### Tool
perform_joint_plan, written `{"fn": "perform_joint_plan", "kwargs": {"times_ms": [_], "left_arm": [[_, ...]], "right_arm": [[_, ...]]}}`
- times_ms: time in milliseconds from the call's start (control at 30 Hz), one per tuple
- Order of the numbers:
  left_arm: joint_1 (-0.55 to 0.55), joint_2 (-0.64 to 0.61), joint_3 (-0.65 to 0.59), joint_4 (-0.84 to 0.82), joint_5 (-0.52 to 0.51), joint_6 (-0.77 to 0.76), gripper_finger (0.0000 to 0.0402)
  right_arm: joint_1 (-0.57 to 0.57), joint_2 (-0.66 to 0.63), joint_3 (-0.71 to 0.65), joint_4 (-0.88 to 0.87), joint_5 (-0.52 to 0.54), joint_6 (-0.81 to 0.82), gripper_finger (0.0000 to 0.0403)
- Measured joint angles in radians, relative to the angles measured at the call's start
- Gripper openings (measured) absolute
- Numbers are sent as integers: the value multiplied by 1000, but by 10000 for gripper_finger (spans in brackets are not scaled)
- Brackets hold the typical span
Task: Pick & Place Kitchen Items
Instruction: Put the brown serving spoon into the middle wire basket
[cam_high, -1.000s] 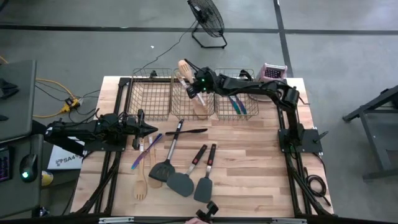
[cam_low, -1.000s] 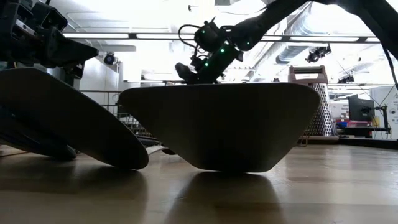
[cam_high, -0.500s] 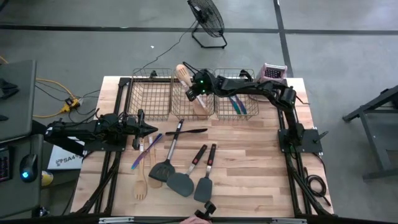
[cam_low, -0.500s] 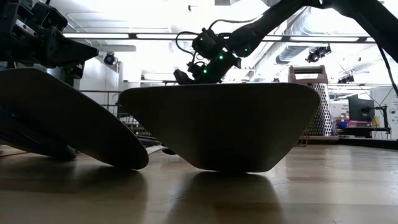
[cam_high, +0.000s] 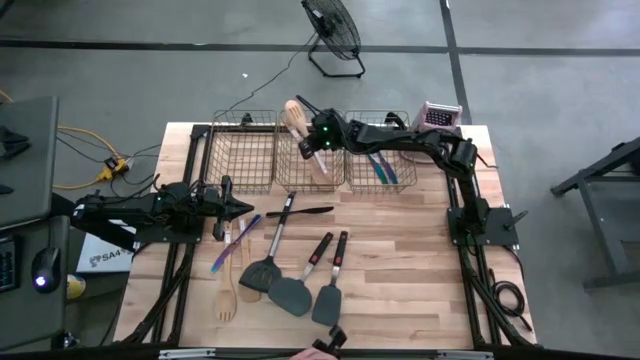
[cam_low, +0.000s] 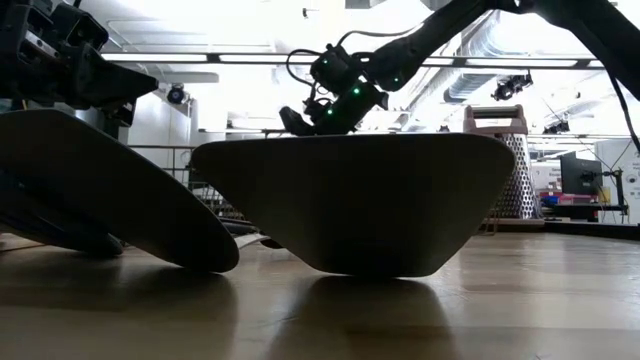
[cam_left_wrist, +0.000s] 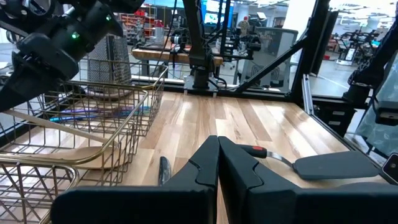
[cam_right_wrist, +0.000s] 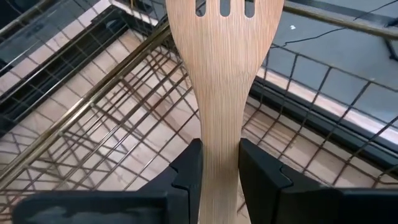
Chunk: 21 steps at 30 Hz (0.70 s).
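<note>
My right gripper is over the middle wire basket, shut on a pale wooden slotted spatula. The spatula's head stands over the basket's far rim. More pale wood shows in that basket below the gripper. Slim blue and teal pieces lie in the right basket. Three dark grey spatulas, a wooden fork, a purple piece and a black tool lie on the table. My left gripper is shut and empty, raised above the table's left. My right gripper pinches the wooden spatula's flat handle by its two narrow edges between its two fingers, just below where it widens into the slotted head. The fingers point across the handle. The head juts out past the fingertips, clear of the basket; the handle's other end shows beyond the gripper.
The left basket stands beside the middle one along the far edge. The metal box grater stands at the far right corner. In the low view two spatula blades fill the foreground. Bare wood lies at the table's right.
My right gripper has turned a little above the middle basket with the wooden spatula, then kept still. Nothing else has moved.
</note>
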Motion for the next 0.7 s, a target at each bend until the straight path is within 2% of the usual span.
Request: {"fn": "perform_joint_plan", "kwargs": {"times_ms": [700], "left_arm": [[0,0,0,0,0,0,3]], "right_arm": [[8,0,-2,-36,-18,-1,81]]}}
